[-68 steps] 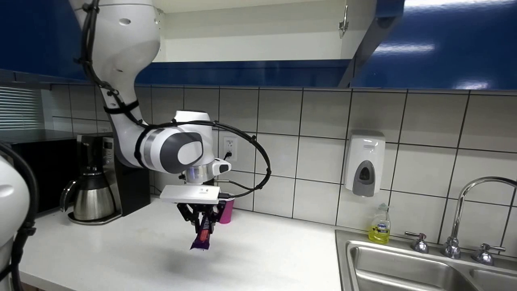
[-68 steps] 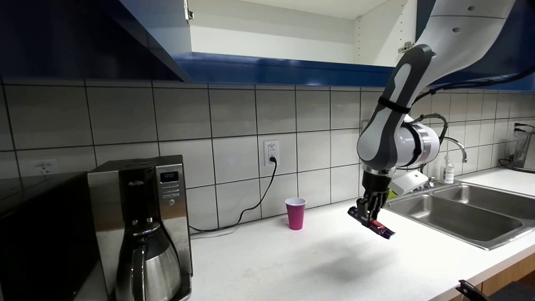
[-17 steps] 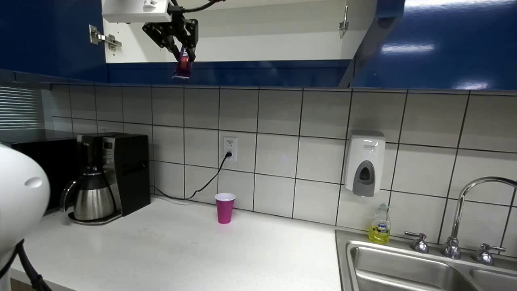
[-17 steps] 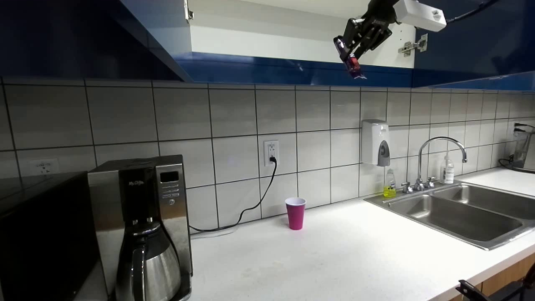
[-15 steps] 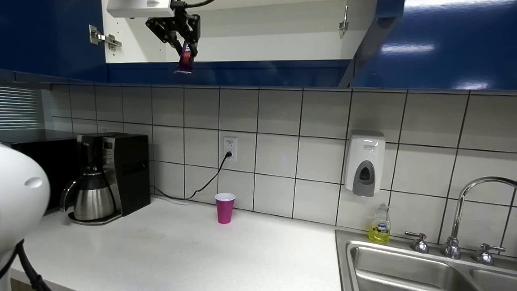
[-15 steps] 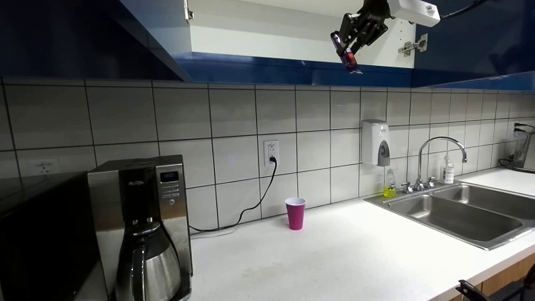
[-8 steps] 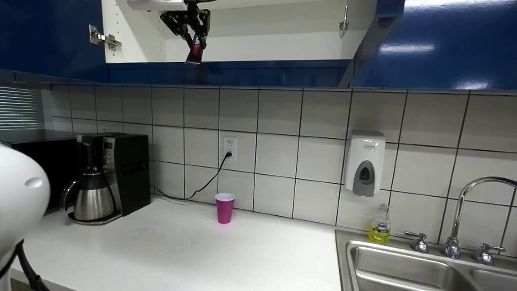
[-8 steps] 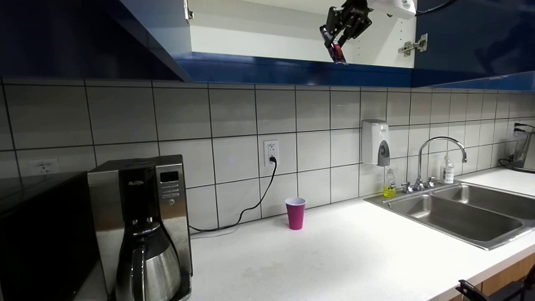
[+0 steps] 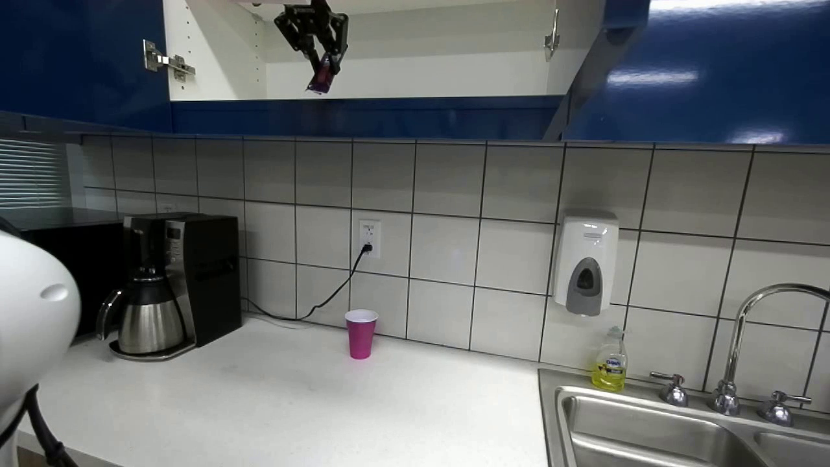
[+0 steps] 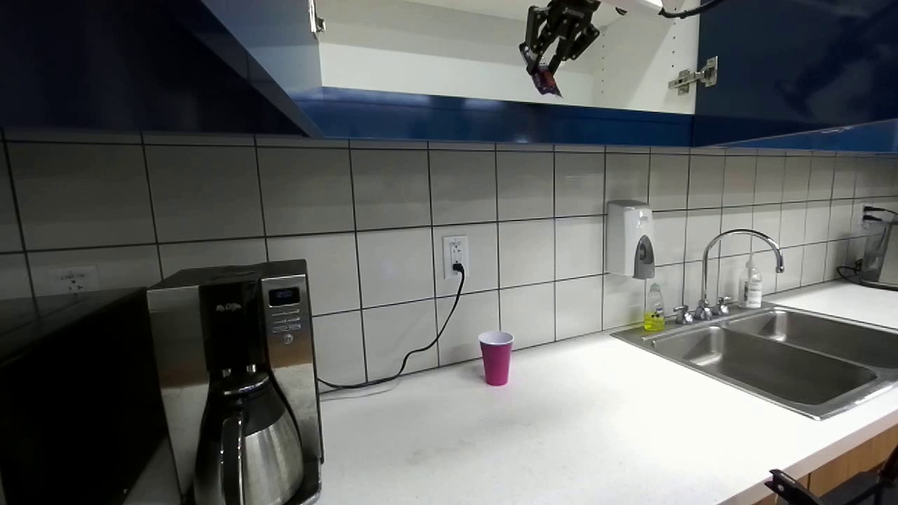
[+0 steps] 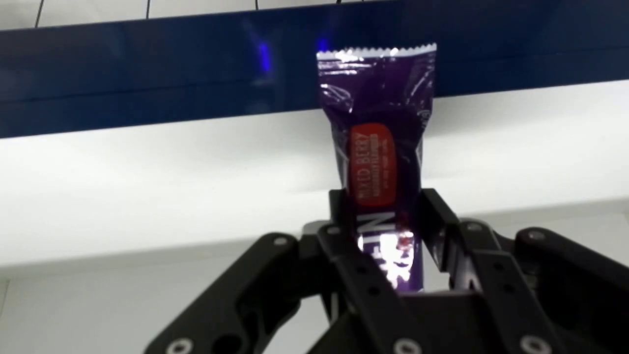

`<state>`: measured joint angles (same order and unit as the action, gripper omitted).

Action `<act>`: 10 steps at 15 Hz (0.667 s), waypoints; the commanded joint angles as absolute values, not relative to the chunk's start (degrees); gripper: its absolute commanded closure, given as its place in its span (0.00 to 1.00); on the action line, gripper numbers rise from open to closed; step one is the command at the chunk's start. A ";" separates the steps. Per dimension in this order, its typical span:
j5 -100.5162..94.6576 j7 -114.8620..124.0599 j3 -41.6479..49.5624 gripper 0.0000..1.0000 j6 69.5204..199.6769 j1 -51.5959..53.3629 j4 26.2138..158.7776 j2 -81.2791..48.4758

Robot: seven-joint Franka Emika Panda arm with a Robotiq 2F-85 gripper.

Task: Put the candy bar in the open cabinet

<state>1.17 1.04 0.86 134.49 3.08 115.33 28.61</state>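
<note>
At the cabinet (image 9: 421, 74), the carry-in seemed in hand, release not yet made | pincer (image 11: 384, 211) gripped the bar (image 11: 374, 164) | bar hung tilted, just inside or just before the cabinet, unclear which | next move likely called for reaching inward, lowering, letting go

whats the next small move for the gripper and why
Probably ease the gripper a little toward the back of the open cabinet without letting go. It is closed on the candy bar, whose crimped end overlaps the blue front edge in the wrist view; both exterior views show the bar just above that edge, so releasing here might drop it short.
</note>
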 commanded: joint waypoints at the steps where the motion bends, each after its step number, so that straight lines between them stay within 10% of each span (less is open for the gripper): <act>1: 2.02 3.94 -0.11 0.85 130.33 1.82 107.13 22.43; 10: 1.48 7.07 -0.10 0.85 127.94 1.47 98.53 13.53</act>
<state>1.17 5.13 0.85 130.92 2.77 103.30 16.65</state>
